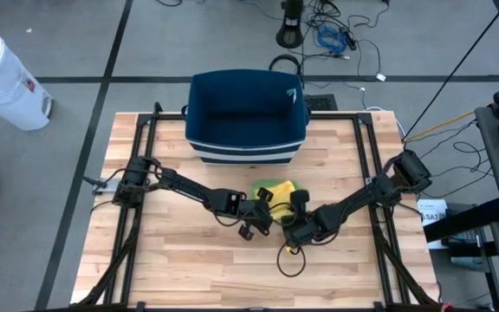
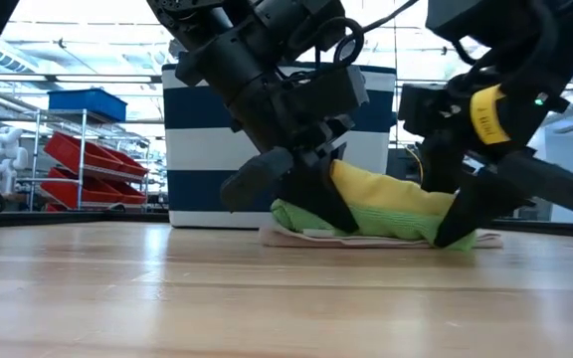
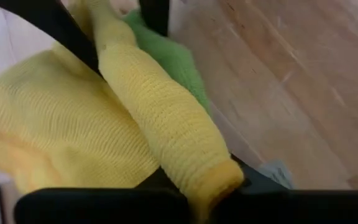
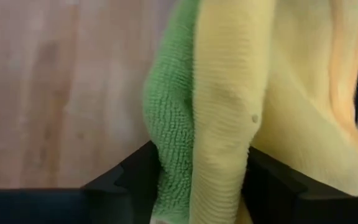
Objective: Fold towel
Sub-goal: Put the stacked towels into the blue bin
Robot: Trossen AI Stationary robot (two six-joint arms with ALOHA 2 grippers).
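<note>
High view: blue bin (image 1: 246, 117) stands behind yellow-green towels (image 1: 277, 190).

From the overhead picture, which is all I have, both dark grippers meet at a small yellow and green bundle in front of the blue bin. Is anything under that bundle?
Observer: Yes. The low view shows a pale flat cloth under the green terry towel, with the yellow knitted towel on top.
Operator: Is the left gripper holding anything?
Observer: The left gripper is pinching a rolled fold of the yellow towel.
Operator: And the right one?
Observer: The right gripper straddles the yellow and green edges together, one finger on each side; whether it squeezes them, I cannot tell.
</note>
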